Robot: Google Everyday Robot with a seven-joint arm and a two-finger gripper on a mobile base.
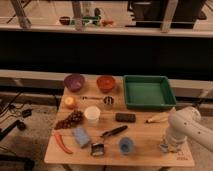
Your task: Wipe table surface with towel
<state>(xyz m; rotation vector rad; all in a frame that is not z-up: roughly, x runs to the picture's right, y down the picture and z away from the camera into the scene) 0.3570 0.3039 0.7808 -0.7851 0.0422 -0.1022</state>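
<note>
A light blue folded cloth, seemingly the towel (pixel 81 136), lies on the wooden table (pixel 145 131) at the front left, between a red chili (pixel 62 141) and a black-handled brush (pixel 114 132). My white arm comes in from the right. My gripper (pixel 166 146) points down at the table's front right corner, far to the right of the cloth. I see a small bluish-grey item held in it.
A green tray (pixel 147 91) stands at the back right, with a purple bowl (pixel 74 81) and an orange bowl (pixel 106 82) at the back left. A white cup (pixel 92 114), grapes (pixel 70 120), a blue cup (pixel 126 145), a black block (pixel 125 117) and a yellowish item (pixel 156 119) are spread over the middle.
</note>
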